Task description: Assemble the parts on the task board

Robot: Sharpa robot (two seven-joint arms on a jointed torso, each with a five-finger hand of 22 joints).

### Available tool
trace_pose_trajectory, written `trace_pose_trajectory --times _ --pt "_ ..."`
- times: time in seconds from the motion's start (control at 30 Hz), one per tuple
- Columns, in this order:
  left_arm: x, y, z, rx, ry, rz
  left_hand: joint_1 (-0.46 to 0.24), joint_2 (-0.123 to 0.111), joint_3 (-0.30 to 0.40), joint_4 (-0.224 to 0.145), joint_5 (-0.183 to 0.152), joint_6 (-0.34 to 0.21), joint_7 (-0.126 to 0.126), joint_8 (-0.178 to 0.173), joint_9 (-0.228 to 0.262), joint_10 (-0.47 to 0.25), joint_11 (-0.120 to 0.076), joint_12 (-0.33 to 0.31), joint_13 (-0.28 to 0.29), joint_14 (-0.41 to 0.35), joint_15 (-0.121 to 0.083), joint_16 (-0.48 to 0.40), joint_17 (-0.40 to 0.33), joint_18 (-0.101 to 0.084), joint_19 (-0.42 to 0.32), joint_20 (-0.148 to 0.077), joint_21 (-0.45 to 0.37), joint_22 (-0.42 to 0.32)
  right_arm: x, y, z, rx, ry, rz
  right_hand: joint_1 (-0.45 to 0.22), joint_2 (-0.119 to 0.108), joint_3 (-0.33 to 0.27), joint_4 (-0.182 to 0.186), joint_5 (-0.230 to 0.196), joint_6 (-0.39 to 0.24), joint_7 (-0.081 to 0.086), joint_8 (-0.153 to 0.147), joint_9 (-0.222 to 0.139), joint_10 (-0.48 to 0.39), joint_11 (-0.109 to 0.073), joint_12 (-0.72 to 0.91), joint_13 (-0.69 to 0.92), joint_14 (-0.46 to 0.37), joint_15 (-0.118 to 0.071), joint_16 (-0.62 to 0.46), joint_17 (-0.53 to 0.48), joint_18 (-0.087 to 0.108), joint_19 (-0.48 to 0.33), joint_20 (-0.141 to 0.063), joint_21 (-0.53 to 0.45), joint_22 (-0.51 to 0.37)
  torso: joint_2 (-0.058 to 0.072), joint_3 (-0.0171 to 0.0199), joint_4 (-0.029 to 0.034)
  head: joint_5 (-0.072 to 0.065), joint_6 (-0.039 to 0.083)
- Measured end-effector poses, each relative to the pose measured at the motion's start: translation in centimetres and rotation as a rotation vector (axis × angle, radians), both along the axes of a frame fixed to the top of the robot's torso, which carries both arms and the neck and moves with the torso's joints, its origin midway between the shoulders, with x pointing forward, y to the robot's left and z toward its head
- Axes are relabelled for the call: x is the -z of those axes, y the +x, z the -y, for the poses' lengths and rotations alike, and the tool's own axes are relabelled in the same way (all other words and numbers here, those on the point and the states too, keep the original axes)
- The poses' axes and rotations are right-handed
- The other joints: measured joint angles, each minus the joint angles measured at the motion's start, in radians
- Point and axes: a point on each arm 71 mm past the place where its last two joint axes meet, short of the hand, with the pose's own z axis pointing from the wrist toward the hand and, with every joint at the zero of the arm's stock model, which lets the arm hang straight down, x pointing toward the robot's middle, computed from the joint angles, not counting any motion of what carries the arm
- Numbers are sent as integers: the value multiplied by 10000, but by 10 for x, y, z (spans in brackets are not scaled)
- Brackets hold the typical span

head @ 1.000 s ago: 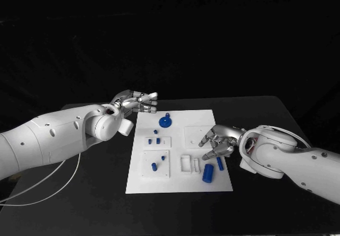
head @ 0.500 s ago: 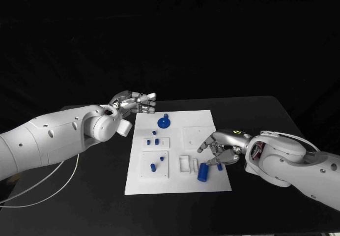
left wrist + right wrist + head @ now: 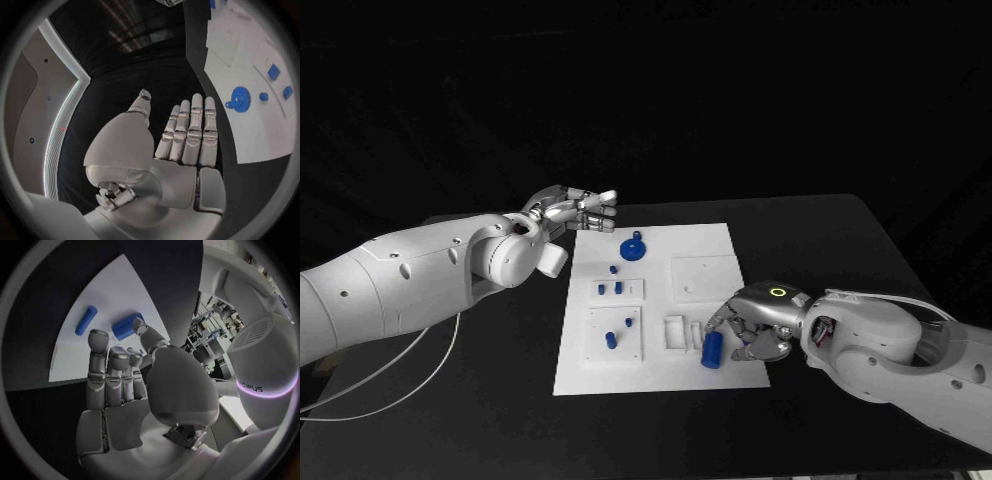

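Observation:
The white task board (image 3: 711,240) lies mid-table. On it are a blue gear with a knob (image 3: 635,248) near the far edge, several small blue pegs (image 3: 612,288) on the left half, and a thick blue cylinder (image 3: 713,348) near the front edge. My right hand (image 3: 754,326) hovers low at the board's front right, just right of the cylinder. In the right wrist view its thumb tip is short of the cylinder (image 3: 127,325), its fingers (image 3: 115,372) are curled, and a thin blue rod (image 3: 86,320) lies beyond them. My left hand (image 3: 577,208) floats off the board's far left corner, flat and empty.
Two small white blocks (image 3: 687,332) stand on the board just left of the cylinder. A raised white square (image 3: 705,276) sits on the board's right half. A white cable (image 3: 387,392) trails over the table at the left. The left wrist view shows the gear (image 3: 240,98) and board (image 3: 250,135).
My right hand has drawn back toward the board's front edge and now covers the thin rod in the head view. The thick cylinder has shifted slightly left. The left hand has not moved.

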Motion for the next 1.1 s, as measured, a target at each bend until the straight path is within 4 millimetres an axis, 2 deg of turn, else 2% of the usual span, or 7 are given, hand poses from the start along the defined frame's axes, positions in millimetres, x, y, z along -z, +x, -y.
trace_pose_trajectory --times 0.33,0.5,0.57,0.77,0.87,0.97,1.1 --pt "1 0 -1 16 19 -28 0 0 0 0 0 0 0 0 0 0 0 0 0 0 0 0 0 0 0 0 0 0 11 1 -7 -157 -791 600 -52 -133 390 -7 -389 45 44 0 8 0 0 117 -28 0 0 43 -21 5 0 1 -98 154 8 -12 23 -22 39" --pt "2 0 -1 41 15 -39 0 0 -14 -14 0 -12 12 0 0 0 0 0 0 0 0 0 0 0 0 0 0 0 14 1 -13 -209 -846 865 -324 -75 428 13 -1002 634 171 23 50 70 70 274 82 1 0 126 43 6 0 1 -72 200 20 -12 33 -13 42" --pt "2 0 -1 49 15 -45 0 0 -53 -53 0 -36 36 0 0 0 0 0 0 0 0 0 0 0 0 0 0 0 15 1 -15 -225 -830 932 -401 -46 424 16 -1063 760 222 23 56 91 91 312 110 1 0 171 62 7 0 2 -38 214 21 -12 34 -12 35" --pt "2 0 0 104 7 -80 0 0 -55 -55 0 -36 36 0 0 0 0 0 0 0 0 1 -9 0 0 0 0 0 19 1 -20 -228 -767 1127 -692 -52 271 258 -1071 1533 419 121 95 202 201 380 181 45 44 226 113 8 0 2 28 230 23 -26 33 2 13" --pt "2 0 0 126 6 -96 0 0 -55 -55 0 -36 36 0 0 0 0 0 0 0 0 1 -9 0 0 0 0 0 21 1 -21 -207 -753 1164 -773 -77 251 425 -1071 1903 469 119 90 217 216 380 196 76 75 226 133 8 0 2 61 230 23 -26 30 12 -10" --pt "2 0 0 151 4 -117 0 0 -55 -55 0 -36 36 0 0 0 0 0 0 0 0 1 -20 1 0 0 0 -8 22 0 -22 -181 -727 1201 -948 -84 176 654 -1073 2410 504 109 85 234 342 418 217 97 160 268 169 8 38 40 104 239 21 -26 29 19 -25" --pt "2 0 0 179 4 -144 0 0 -55 -55 0 -36 36 0 0 0 0 0 0 0 0 1 -20 1 0 0 0 -8 23 0 -22 -138 -732 1223 -1192 -130 118 912 -1081 2815 522 84 74 234 341 460 248 123 185 308 219 8 -2 76 192 267 15 -26 29 23 -31"
